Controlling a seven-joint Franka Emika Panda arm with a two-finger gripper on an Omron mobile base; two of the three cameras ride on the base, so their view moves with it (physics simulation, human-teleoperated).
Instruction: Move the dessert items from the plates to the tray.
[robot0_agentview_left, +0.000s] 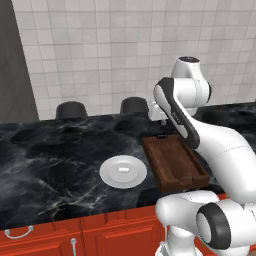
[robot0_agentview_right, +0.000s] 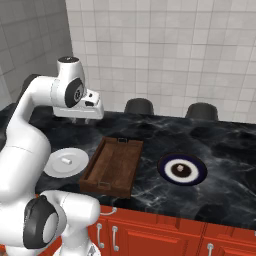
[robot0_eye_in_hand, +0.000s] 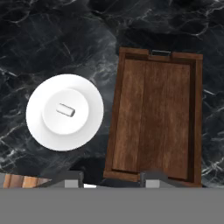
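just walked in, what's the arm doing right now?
The arm holds its gripper high above the black marble counter, looking down on the wooden tray and the white plate beside it, carrying nothing. The white dessert piece lies on the white plate. The navy-rimmed plate sits on the tray's other side; the tan piece is on it. Nothing is in the tray yet.
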